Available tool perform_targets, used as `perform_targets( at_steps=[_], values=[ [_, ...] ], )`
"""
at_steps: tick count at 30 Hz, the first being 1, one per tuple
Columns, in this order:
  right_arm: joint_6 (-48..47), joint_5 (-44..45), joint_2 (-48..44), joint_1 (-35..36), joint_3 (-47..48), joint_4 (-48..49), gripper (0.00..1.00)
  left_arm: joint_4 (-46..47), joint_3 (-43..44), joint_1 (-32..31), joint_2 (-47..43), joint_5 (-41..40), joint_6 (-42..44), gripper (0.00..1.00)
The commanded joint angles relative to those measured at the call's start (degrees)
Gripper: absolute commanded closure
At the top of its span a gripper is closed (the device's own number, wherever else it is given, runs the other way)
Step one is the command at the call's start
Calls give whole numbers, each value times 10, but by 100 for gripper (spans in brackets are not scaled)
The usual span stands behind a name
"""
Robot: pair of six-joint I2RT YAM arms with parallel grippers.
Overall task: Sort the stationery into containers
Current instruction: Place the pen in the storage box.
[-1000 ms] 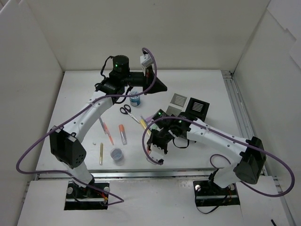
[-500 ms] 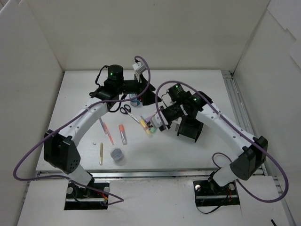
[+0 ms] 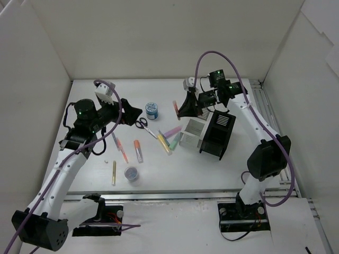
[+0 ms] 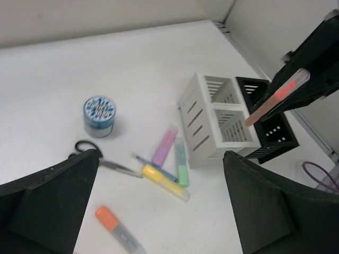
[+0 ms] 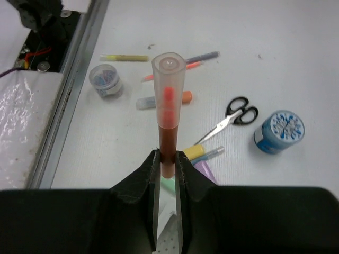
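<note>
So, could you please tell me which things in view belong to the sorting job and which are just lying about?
Job: pink pen in the right tool; yellow highlighter; purple highlighter; green highlighter; orange marker; scissors; blue tin; purple jar; white organizer; black holder.
Lying about: purple cable; metal rail.

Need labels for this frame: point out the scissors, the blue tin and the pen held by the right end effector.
scissors [image 5: 229, 120], right wrist view, pivot just below the black handles.
blue tin [image 4: 100, 108], left wrist view, patterned lid.
pen [image 5: 168, 100], right wrist view, translucent cap.
</note>
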Motion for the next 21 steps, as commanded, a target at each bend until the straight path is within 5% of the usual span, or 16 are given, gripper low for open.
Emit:
perform_targets(
  at_steps=[1,2,4,7,21],
  values=[
    [198,68,-5,-13,-11,119,100,-27,-26,6,-40,-123,-35,1],
    [299,113,-22,-16,-35,234,100,-39,-35,6,-60,-156,-41,1],
    [326,230,-43,-15,-103,318,100,-51,-61,6,-79,-184,-57,0],
    [363,285,-57,-19,-120,338,100,-67,-86,6,-109,-237,-69,1],
    [457,322,-19,-88,-164,471,100,-119,-94,6,-101,-308,-77,0]
  ],
)
